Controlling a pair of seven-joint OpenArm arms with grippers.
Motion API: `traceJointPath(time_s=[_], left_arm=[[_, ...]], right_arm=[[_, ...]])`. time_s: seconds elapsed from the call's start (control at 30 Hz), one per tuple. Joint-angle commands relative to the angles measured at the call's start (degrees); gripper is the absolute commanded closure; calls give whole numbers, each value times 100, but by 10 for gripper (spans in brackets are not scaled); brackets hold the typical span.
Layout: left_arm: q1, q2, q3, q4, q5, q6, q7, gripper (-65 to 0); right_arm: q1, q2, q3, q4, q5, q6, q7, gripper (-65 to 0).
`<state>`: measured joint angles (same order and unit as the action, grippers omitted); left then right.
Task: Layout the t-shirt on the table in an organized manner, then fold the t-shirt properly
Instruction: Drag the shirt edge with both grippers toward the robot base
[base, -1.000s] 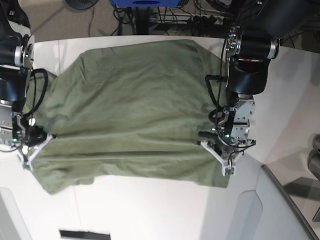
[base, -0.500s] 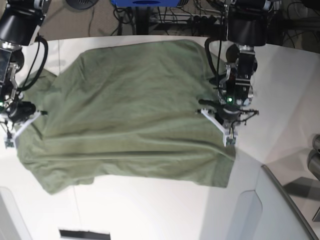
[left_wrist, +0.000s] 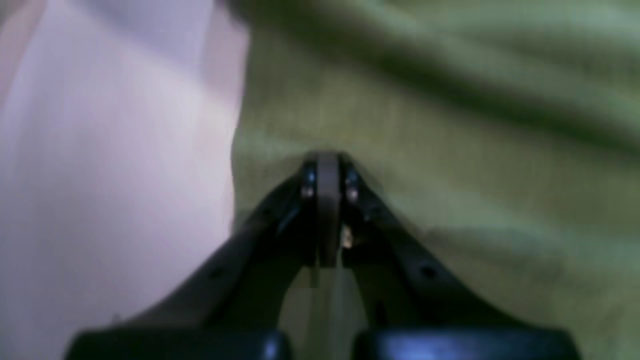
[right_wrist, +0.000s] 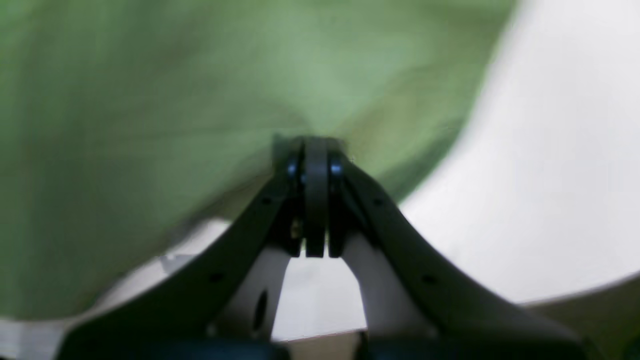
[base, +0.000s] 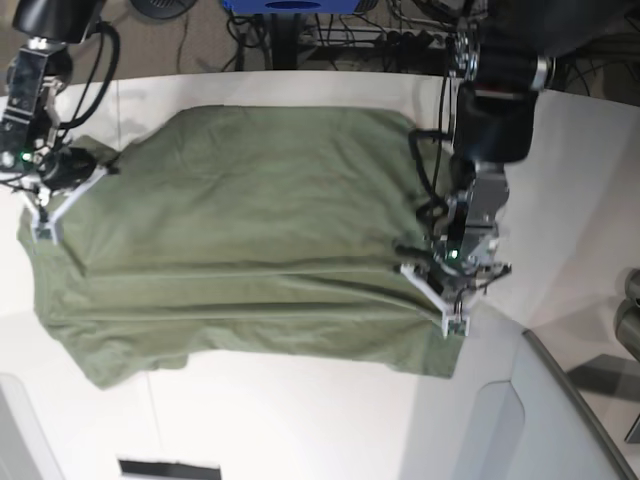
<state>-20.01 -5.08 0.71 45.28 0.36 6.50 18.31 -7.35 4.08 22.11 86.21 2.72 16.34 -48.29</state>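
Observation:
The olive-green t-shirt lies spread across the white table, with long creases running along its near half. On the right of the base view, my left gripper is shut on the shirt's right edge near the front corner. Its wrist view shows the closed black fingers pinching the t-shirt beside bare table. At the base view's left, my right gripper is shut on the shirt's left edge. In its wrist view the closed tips hold the t-shirt slightly raised above the table.
A grey angled panel rises at the near right corner. A black strip lies at the near edge. Cables and a blue base sit beyond the table's curved far edge. Dark cylinders stand at the right border.
My right gripper has carried the shirt's left edge steadily toward the far side. My left gripper went far, then came back toward the near side. Both stayed shut.

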Motion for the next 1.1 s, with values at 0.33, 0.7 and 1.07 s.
traceJointPath(time_s=[0.33,0.7,1.07], left_arm=[[-1326,82,689,-1350,-32,31,-885,0],[-8,-59,645,954,-49,-461,134,0],[2955,-982,267,4118,-49,-1288,-1052,0]], right_arm=[[-359,-570,18,1458,-4,-38,-705,-182],[-51,-790,932,1458,-13,-1445,-1742,-236],[-25,-790,985,833,-13,-1585,-1223,-377]])
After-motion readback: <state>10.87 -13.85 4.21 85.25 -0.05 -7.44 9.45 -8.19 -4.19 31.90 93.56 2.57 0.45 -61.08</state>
